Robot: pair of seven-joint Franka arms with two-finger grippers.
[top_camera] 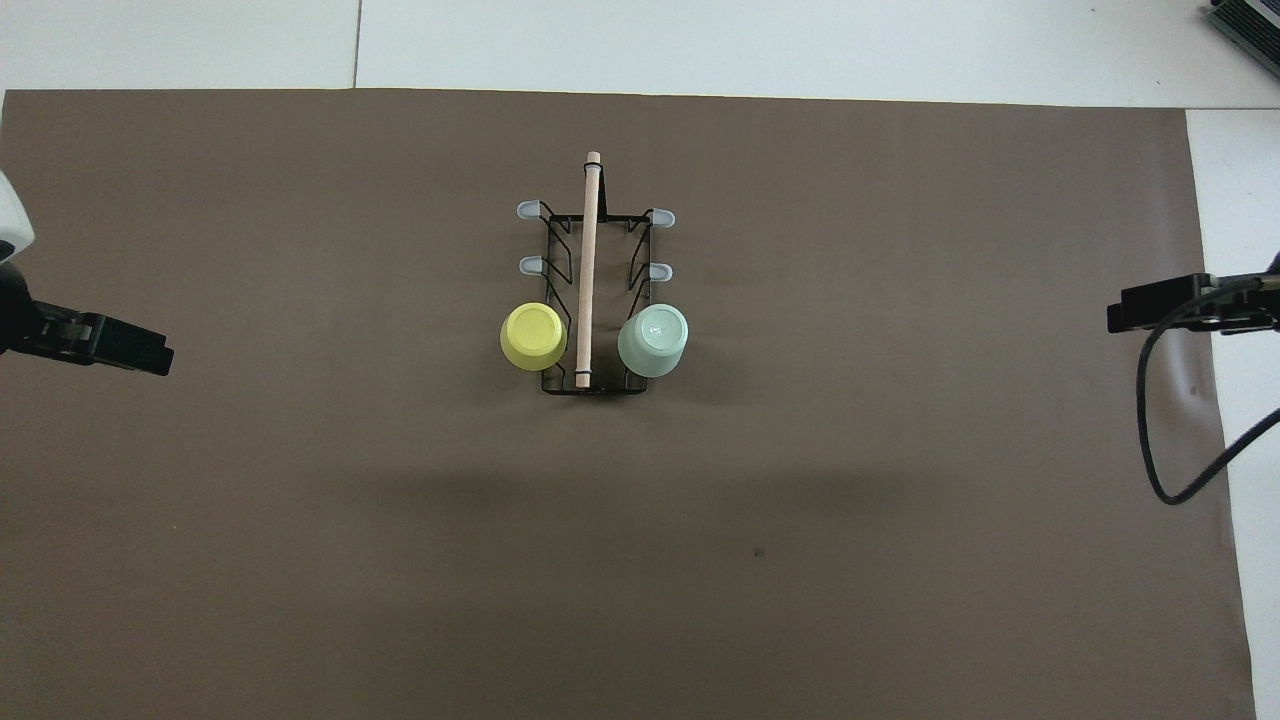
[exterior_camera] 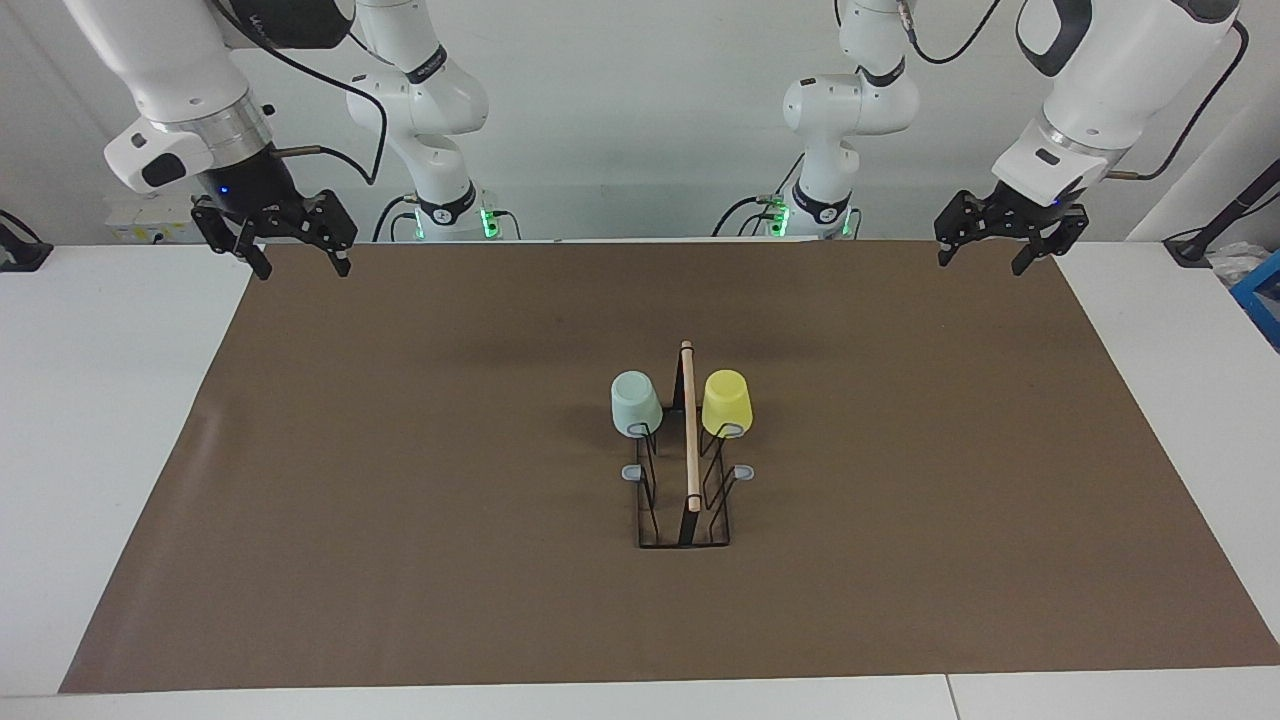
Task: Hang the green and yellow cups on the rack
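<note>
The black wire rack (exterior_camera: 683, 541) with its wooden rod (exterior_camera: 690, 430) stands in the middle of the brown mat. The mint green cup (exterior_camera: 636, 402) hangs upside down on a peg at the rack's end nearer to the robots, on the right arm's side. The yellow cup (exterior_camera: 727, 402) hangs upside down on the matching peg on the left arm's side. In the overhead view the yellow cup (top_camera: 534, 336) and the green cup (top_camera: 654, 340) flank the rod (top_camera: 588, 260). My left gripper (exterior_camera: 982, 262) and my right gripper (exterior_camera: 303, 270) are open, empty and raised over the mat's left and right sides.
Free grey-tipped pegs (exterior_camera: 744, 471) stick out of the rack's sides farther from the robots than the cups. The brown mat (exterior_camera: 400, 500) covers most of the white table. A black cable (top_camera: 1165, 480) loops by the right gripper (top_camera: 1140, 305).
</note>
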